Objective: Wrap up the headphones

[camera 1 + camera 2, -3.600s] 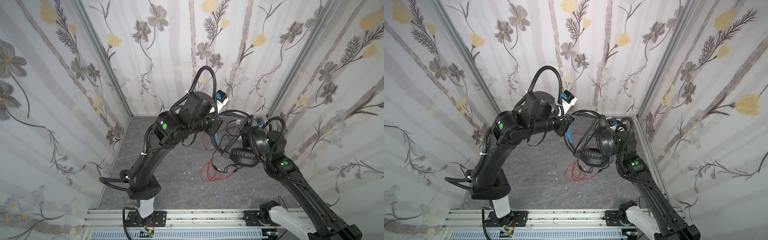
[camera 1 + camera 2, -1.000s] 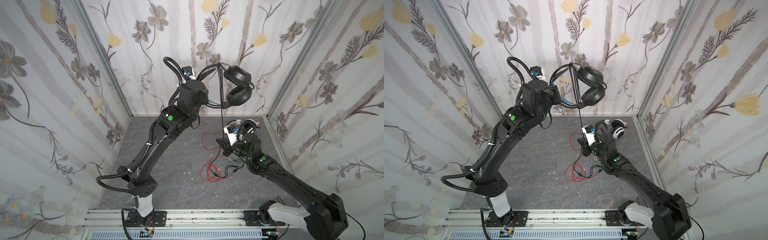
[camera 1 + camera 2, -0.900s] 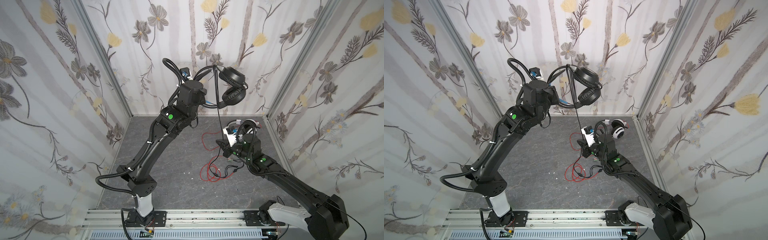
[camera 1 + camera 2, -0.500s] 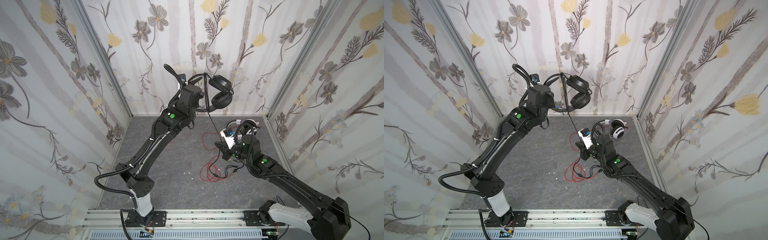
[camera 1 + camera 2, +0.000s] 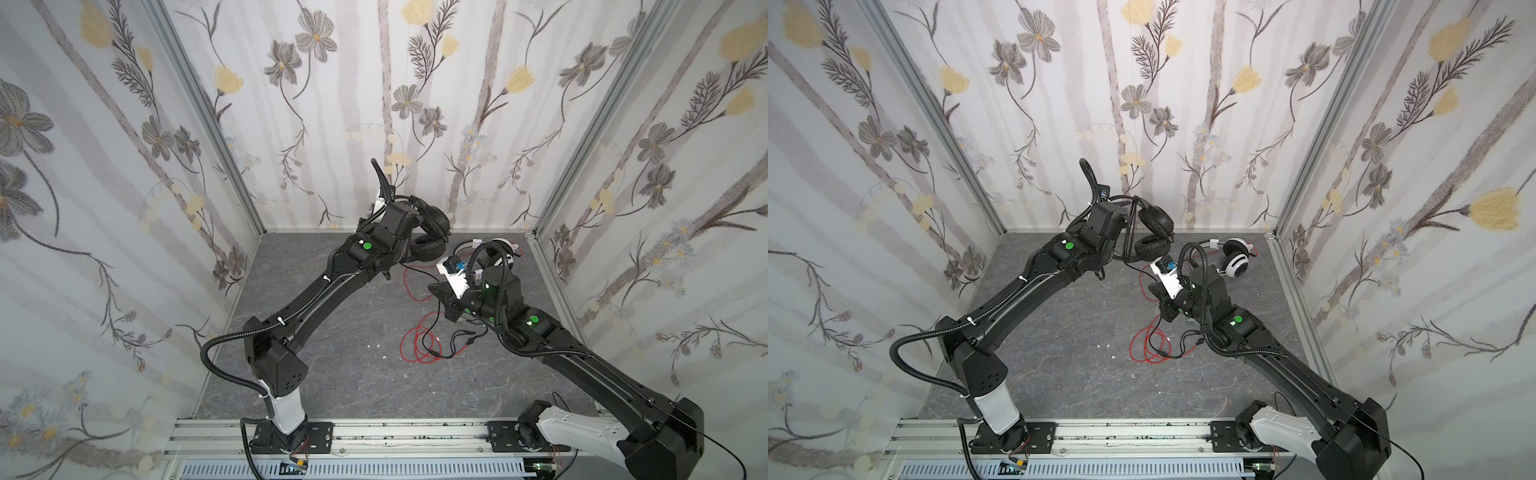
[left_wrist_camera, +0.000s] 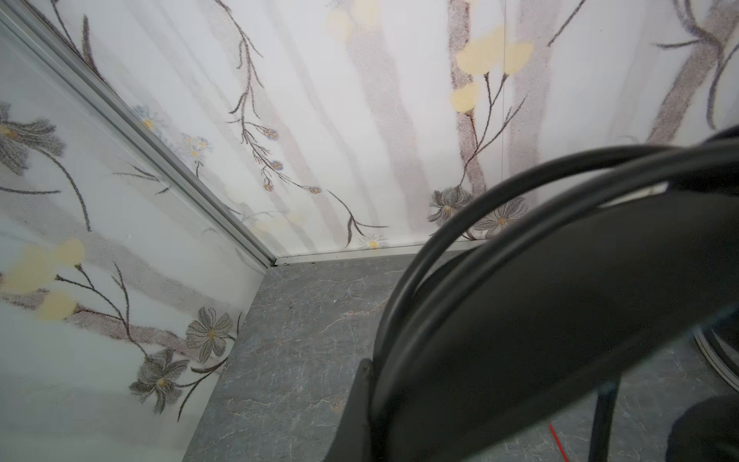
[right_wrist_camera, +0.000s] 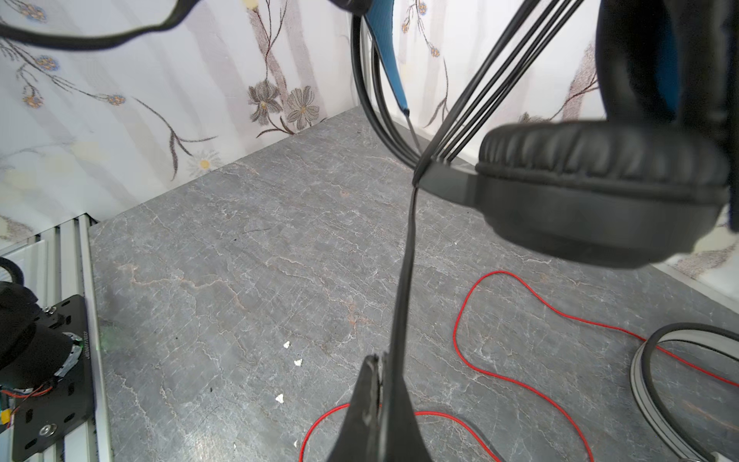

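Note:
My left gripper is shut on the headband of the black headphones, holding them well above the floor near the back wall. In the left wrist view the black headband fills the space beside the one finger that shows. Several strands of black cable run across the headband. One taut strand leads down to my right gripper, which is shut on it. The white headphones lie at the back right, with their red cable loose on the floor.
A slack stretch of black cable lies tangled over the red loops beside the right arm. Floral walls close in the back and both sides. Small white specks dot the grey floor.
My left arm has brought the black headphones down and across, still well above the floor. My right gripper has closed on the cable and moved across and a little lower.

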### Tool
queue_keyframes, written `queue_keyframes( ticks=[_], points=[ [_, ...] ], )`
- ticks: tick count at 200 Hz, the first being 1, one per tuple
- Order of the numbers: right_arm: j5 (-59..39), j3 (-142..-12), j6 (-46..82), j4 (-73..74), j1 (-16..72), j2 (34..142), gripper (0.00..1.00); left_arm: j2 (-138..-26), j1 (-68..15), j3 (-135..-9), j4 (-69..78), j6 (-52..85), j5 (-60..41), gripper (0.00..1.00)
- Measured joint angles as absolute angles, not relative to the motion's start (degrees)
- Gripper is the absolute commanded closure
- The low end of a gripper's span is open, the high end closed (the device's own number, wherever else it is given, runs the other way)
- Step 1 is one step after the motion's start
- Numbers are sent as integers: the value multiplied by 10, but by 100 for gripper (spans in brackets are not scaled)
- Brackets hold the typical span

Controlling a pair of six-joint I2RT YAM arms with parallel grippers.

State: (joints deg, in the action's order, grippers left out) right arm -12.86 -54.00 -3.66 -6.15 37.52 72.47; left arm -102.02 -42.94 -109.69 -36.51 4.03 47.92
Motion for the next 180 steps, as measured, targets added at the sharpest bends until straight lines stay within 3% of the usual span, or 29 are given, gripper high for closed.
queue_keyframes(
  ticks=[52,180],
  points=[
    [-55,-560,-92,-97,378,723,95,-1036,-482,-1099,-457,-9,464,100],
    [140,-574,-153,-128,379,711,90,-1062,-497,-1182,-625,-95,415,100]
  ],
)
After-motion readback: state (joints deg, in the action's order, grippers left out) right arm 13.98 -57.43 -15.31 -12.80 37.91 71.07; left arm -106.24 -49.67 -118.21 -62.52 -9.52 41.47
